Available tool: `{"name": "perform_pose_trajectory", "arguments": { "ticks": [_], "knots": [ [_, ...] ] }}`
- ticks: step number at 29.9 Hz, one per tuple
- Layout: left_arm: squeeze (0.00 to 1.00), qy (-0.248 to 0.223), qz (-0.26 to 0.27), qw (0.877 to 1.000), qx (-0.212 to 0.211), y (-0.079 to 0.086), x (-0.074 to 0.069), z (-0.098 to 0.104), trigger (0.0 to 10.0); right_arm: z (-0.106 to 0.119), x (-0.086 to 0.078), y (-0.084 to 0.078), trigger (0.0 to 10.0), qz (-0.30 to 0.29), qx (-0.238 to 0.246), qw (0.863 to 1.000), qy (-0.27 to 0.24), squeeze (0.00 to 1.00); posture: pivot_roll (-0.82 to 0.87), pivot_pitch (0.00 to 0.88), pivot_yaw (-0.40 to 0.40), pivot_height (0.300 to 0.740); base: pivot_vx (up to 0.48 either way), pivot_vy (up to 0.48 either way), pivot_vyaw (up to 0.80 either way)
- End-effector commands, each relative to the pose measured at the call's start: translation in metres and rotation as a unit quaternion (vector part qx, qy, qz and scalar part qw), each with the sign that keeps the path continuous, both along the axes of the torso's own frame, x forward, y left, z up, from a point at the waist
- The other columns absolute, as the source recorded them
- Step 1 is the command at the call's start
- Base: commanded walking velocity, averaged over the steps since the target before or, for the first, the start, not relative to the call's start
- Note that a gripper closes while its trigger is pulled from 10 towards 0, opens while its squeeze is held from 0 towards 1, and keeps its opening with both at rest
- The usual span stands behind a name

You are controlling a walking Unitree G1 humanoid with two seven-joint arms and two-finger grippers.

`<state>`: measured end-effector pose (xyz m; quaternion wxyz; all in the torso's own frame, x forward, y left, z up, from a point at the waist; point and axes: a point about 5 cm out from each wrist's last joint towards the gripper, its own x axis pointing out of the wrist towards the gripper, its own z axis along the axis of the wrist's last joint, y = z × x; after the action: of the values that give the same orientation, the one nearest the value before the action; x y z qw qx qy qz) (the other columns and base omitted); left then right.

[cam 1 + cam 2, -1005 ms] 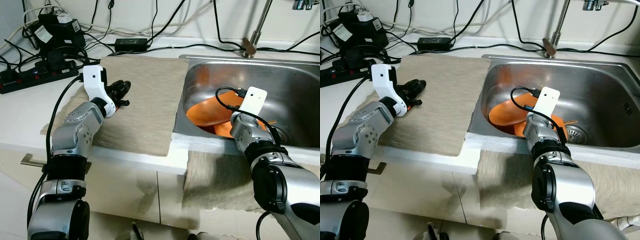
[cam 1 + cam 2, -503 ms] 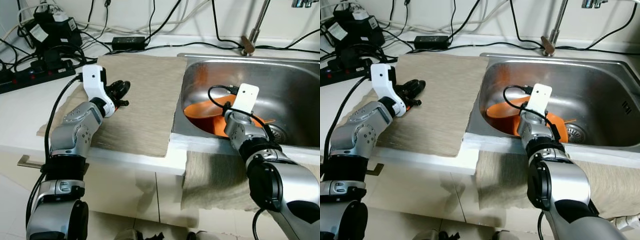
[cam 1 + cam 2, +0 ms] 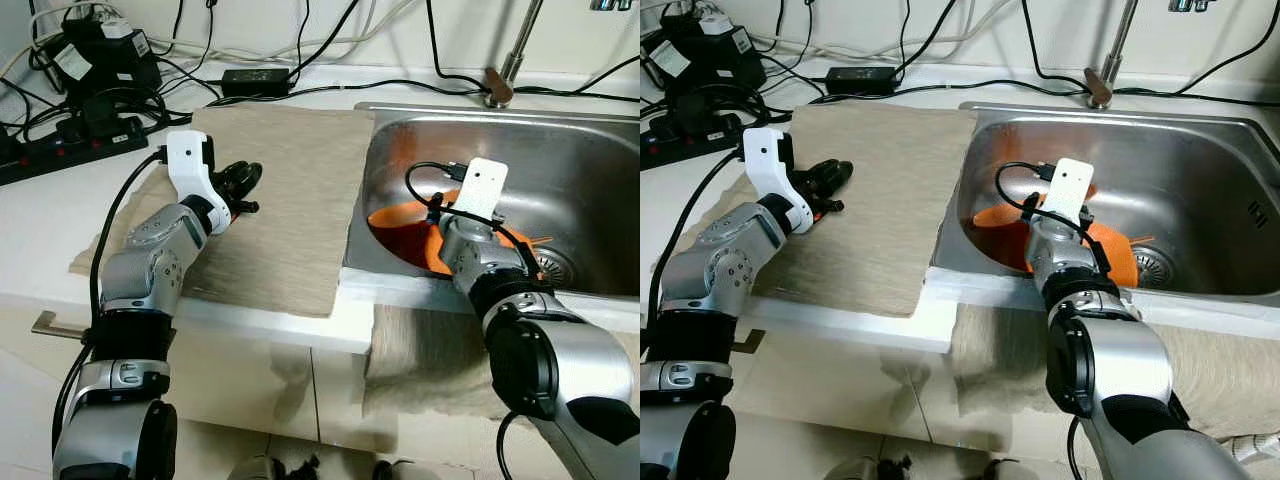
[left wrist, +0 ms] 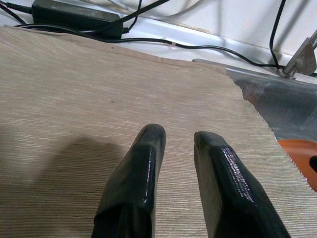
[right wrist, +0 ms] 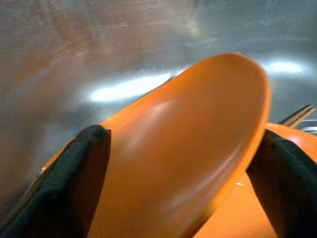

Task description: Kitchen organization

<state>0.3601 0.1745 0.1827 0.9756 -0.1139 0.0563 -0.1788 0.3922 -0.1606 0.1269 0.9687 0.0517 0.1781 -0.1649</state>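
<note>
My right gripper [image 5: 190, 163] reaches down into the steel sink [image 3: 600, 140] and is shut on an orange plate [image 5: 188, 134], one black finger [image 5: 89, 173] on each side of it. The plate [image 3: 400, 222] is tilted up near the sink's left wall. A second orange plate [image 5: 237, 218] lies under it by the drain. My left gripper [image 3: 243, 180] rests low over the beige mat [image 3: 300, 200] on the counter left of the sink. Its fingers [image 4: 148, 148] stand a little apart with nothing between them.
A faucet [image 3: 505, 80] stands behind the sink. A power strip [image 3: 60, 155], plugs, an adapter [image 3: 258, 82] and several cables crowd the back left of the counter. A beige cloth [image 3: 430, 350] hangs over the counter's front edge below the sink. A thin stick [image 5: 297, 115] lies by the drain.
My right gripper has carried the orange plate leftwards in the sink, toward its left wall. The left arm has stayed where it was; the camera has shifted slightly.
</note>
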Motion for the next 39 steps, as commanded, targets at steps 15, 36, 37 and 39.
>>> {"name": "perform_pose_trajectory", "arguments": {
  "ticks": [15, 36, 37, 39],
  "knots": [
    [0.0, 0.0, -0.015, 1.0, 0.01, -0.002, -0.003, 0.002, 10.0, 0.032, 0.007, 0.024, 10.0, 0.038, -0.113, 0.988, -0.094, 0.0, 0.06, 0.046, 0.054, 0.74, 0.0, 0.0, 0.0],
    [0.0, -0.004, -0.011, 1.0, 0.002, -0.003, 0.001, 0.004, 10.0, 0.066, 0.0, 0.043, 10.0, 0.056, -0.166, 0.958, -0.226, 0.0, 0.06, 0.03, 0.066, 0.74, 0.0, 0.0, 0.0],
    [0.0, -0.005, -0.01, 1.0, 0.001, -0.004, 0.002, 0.004, 10.0, 0.068, 0.0, 0.044, 10.0, 0.059, -0.162, 0.957, -0.233, 0.0, 0.06, 0.026, 0.065, 0.74, 0.0, 0.0, 0.0],
    [0.0, -0.008, -0.004, 1.0, 0.003, -0.004, 0.004, 0.005, 10.0, 0.072, 0.0, 0.045, 10.0, 0.065, -0.165, 0.954, -0.242, 0.0, 0.06, 0.019, 0.064, 0.74, 0.0, 0.0, 0.0]
  ]
}}
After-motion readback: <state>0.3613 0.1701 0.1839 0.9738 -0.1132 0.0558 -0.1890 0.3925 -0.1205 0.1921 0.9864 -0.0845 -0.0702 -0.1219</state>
